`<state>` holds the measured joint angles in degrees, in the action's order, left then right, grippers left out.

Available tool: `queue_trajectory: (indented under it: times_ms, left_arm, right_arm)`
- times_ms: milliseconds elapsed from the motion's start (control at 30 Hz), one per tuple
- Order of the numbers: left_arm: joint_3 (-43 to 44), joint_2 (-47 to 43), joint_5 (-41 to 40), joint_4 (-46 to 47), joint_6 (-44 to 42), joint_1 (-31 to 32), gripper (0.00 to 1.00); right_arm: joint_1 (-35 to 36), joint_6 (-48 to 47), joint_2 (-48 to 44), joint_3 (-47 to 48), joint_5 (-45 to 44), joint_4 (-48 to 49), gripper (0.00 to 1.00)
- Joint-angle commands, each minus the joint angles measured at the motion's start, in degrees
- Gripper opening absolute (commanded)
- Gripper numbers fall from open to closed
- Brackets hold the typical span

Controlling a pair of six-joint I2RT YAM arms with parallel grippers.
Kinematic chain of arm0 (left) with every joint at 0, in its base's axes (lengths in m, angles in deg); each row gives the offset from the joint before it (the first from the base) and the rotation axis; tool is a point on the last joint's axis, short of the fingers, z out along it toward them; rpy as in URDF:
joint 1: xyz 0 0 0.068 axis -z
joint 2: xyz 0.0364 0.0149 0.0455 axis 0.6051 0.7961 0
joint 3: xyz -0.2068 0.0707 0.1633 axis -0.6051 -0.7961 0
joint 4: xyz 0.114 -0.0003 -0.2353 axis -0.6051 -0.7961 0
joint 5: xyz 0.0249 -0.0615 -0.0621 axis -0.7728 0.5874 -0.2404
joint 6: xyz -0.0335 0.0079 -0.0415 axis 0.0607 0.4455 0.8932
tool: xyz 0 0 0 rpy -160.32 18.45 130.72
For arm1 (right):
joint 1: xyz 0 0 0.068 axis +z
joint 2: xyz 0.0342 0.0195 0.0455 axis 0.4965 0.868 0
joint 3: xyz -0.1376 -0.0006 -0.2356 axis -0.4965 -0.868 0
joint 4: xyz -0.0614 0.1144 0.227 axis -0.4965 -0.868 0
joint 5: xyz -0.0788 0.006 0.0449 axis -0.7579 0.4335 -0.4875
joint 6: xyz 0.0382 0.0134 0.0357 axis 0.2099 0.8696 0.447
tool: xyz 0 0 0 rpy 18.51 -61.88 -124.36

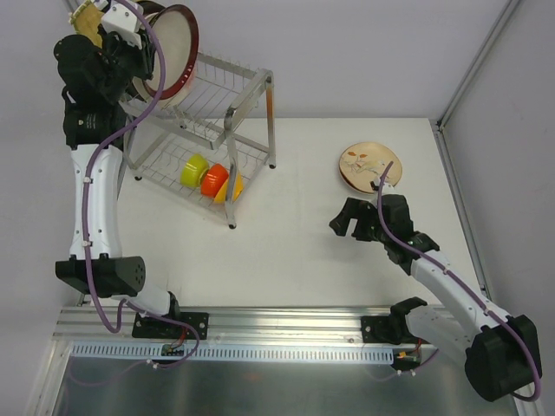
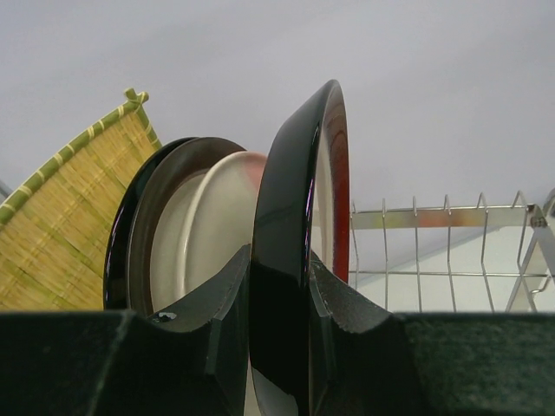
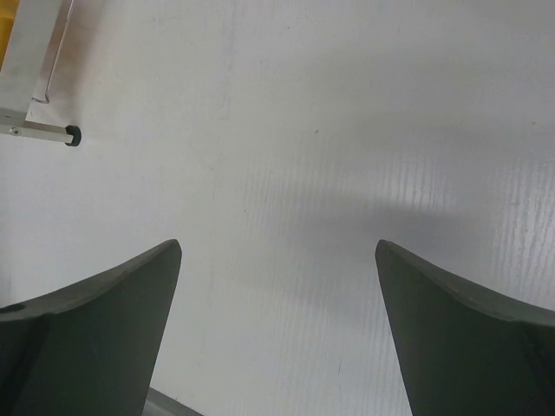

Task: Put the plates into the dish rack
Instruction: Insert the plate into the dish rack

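We see the dish rack (image 1: 270,121) at the table's far left, two silver wire tiers, partly loaded. We judge the task past halfway: at the top tier's left end the yellow woven plate (image 2: 69,225) and a dark-rimmed cream plate (image 2: 195,234) stand on edge, apparently slotted. Third one, the round red-rimmed plate (image 2: 290,217), glossy dark back, cream face, is upright at the top tier, clamped by its rim in the left gripper (image 2: 279,277); seated in the wires or not, we cannot tell. Left to do: the cream floral plate (image 1: 368,166), flat on the table (image 1: 286,251), far right, well apart from the rack. Right gripper (image 3: 277,247) hangs near it, jaws spread wide, nothing in them. Small bowls (image 1: 208,178) sit in the lower tier
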<state>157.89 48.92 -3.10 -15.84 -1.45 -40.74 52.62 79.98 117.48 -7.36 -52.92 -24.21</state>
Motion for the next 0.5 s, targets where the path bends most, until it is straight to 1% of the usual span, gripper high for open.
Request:
queue_trajectory:
  times_ms: [0, 467]
  left_arm:
    - [3.07, -0.65, -0.61, 12.20, -3.36, -1.06, 0.00]
    - [3.86, 2.60, 4.30, 12.55, -4.24, -3.26, 0.00]
  right_arm:
    - [-0.18, -1.76, 0.36, 3.23, 1.62, 1.78, 1.00]
    - [-0.18, -1.94, 1.24, 3.58, 3.12, 1.51, 1.00]
